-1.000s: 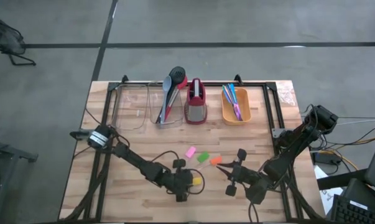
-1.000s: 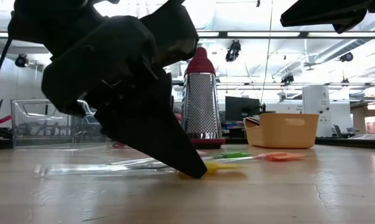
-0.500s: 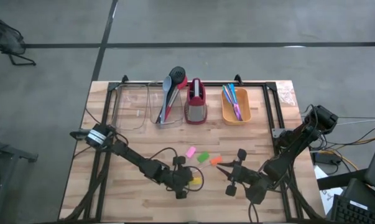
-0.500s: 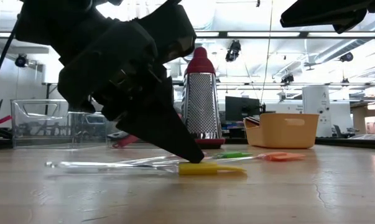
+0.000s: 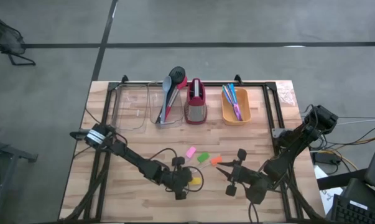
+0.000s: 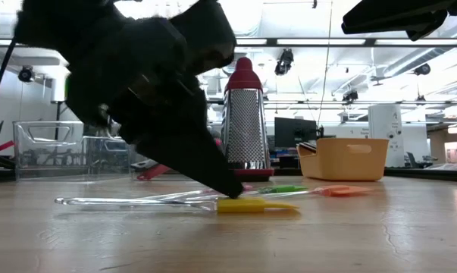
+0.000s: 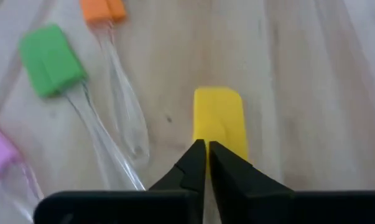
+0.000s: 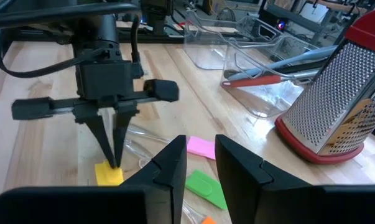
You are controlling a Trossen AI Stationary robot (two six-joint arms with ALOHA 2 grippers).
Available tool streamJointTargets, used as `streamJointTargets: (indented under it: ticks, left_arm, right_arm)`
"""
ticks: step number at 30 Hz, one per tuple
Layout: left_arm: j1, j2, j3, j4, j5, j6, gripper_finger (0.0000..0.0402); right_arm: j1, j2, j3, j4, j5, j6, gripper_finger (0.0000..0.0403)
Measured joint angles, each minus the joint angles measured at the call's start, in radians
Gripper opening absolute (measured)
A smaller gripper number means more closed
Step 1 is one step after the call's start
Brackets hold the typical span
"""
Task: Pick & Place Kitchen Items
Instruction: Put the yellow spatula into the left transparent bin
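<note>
Yellow block (image 5: 196,181) flat on the wooden table (image 5: 131,199), near the front edge and about mid-width, with a clear handle running off one end along the boards. Directly on it, the left gripper (image 5: 186,180), angled steeply down, fingers (image 7: 190,163) pressed together with only a hairline between them, tips touching the block's top at the handle end; nothing seen pinched between them. Just behind, toward the bins, three more blocks in a slanting row, apart from one another: pink block (image 5: 190,151), green block (image 5: 203,157), orange block (image 5: 216,160), each also on a clear handle. Beside the orange block, to the right of the yellow one, the right gripper (image 5: 224,174), well above the table, fingers (image 8: 168,165) spread apart and holding nothing, pointing toward the left gripper. Along the back of the table, left to right: an empty clear bin (image 5: 131,106); a second clear bin (image 5: 157,112) holding long-handled spoons (image 5: 171,90) in black, grey-blue and red; an upright red-and-grey grater (image 5: 195,102); an orange bin (image 5: 244,115) holding thin blue and pink cutlery (image 5: 234,99). All four well apart from the blocks and from both grippers.
</note>
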Motion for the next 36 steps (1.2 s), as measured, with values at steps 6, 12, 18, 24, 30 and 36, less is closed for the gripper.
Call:
streamJointTargets:
  ticks: [6, 12, 18, 24, 30, 36]
  left_arm:
    - [-0.033, -0.080, -0.002, -0.133, 0.032, -0.009, 0.0084]
    - [-0.074, -0.124, -0.002, -0.193, 0.035, 0.005, 0.0141]
    - [-0.073, -0.117, -0.042, -0.317, 0.004, -0.019, 0.0166]
    - [-0.051, -0.111, -0.060, -0.235, 0.005, 0.006, 0.0167]
    - [-0.045, -0.114, -0.024, -0.155, 0.024, 0.103, 0.0167]
    - [-0.030, -0.039, 0.004, -0.057, 0.016, 0.193, 0.0168]
  right_arm:
    - [0.000, 0.000, -0.001, -0.001, 0.000, 0.004, 0.0085]
    - [-0.002, 0.000, -0.005, -0.001, 0.000, 0.004, 0.0063]
    - [-0.003, 0.000, -0.007, 0.001, 0.000, 0.004, 0.0046]
    - [-0.003, 0.000, -0.008, 0.002, 0.002, 0.004, 0.0048]
    - [-0.003, 0.000, -0.008, 0.002, 0.003, 0.004, 0.0060]
    - [-0.009, 0.000, -0.013, 0.001, 0.003, 0.011, 0.0070]
